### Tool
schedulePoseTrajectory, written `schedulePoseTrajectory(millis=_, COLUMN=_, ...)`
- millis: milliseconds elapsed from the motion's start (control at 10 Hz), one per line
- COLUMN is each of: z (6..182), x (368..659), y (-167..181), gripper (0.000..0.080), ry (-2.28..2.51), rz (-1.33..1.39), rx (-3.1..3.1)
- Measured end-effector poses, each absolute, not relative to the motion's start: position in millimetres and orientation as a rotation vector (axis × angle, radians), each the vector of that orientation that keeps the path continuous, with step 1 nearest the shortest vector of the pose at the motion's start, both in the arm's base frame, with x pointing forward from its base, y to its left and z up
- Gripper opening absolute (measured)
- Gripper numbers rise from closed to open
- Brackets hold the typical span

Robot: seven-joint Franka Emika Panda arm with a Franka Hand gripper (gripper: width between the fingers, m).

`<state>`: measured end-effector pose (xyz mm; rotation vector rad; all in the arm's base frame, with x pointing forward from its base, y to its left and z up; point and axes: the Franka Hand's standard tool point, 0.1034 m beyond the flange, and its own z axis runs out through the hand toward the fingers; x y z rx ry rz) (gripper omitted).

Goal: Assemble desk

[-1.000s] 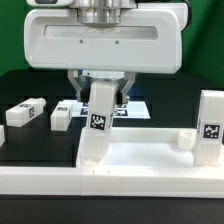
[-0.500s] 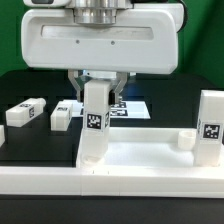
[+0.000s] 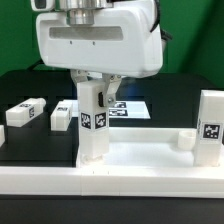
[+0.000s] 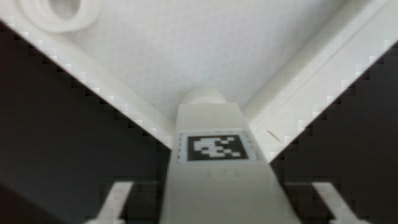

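The desk's white tabletop [image 3: 150,150] lies tray-side up in front of the arm. One white leg [image 3: 93,120] stands upright on its corner at the exterior view's left, its black-and-white tag facing that way. My gripper [image 3: 97,95] is shut on this leg's upper part, a finger on either side. In the wrist view the leg [image 4: 217,170] runs from between the fingers of the gripper [image 4: 219,203] down to the tabletop [image 4: 196,50], where a round corner socket [image 4: 54,12] shows. Two loose legs [image 3: 25,112] [image 3: 62,116] lie on the black table. A further leg [image 3: 210,125] stands at the right.
The marker board [image 3: 135,108] lies flat behind the held leg. A long white border bar [image 3: 110,185] runs along the front of the table. A small round socket [image 3: 185,138] rises from the tabletop near the standing leg on the right.
The leg went from tilted to upright while the jaws closed on it. Then gripper and leg turned together, so the tag now faces the exterior view's left.
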<state>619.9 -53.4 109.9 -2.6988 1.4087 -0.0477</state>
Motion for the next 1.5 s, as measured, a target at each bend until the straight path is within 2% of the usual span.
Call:
schedulePoseTrajectory(millis=400, z=109.3, x=620.4, y=-48.8, gripper=0.0294, ry=1.853, rz=-0.006, rx=-2.384)
schedulePoseTrajectory(millis=600, z=109.5, x=620.5, y=-49.7, gripper=0.0294, ry=1.927, rz=0.001, rx=-2.320)
schedulePoseTrajectory(millis=700, z=109.5, x=620.6, y=-48.3, gripper=0.0358, ry=1.961, rz=0.005, rx=-2.292)
schedulePoseTrajectory(millis=800, z=109.3, x=620.7, y=-48.8, gripper=0.0358, ry=1.900, rz=-0.005, rx=-2.344)
schedulePoseTrajectory(millis=900, z=109.1, x=620.8, y=-49.0, gripper=0.0523, ry=1.846, rz=-0.015, rx=-2.387)
schedulePoseTrajectory(millis=1000, z=109.2, x=620.9, y=-48.7, gripper=0.0623, ry=1.827, rz=-0.016, rx=-2.402)
schedulePoseTrajectory(millis=1300, z=110.0, x=622.2, y=-49.3, gripper=0.0648, ry=1.361, rz=-0.061, rx=-2.702)
schedulePoseTrajectory(millis=1500, z=109.9, x=622.1, y=-49.6, gripper=0.0649, ry=1.221, rz=-0.070, rx=-2.770)
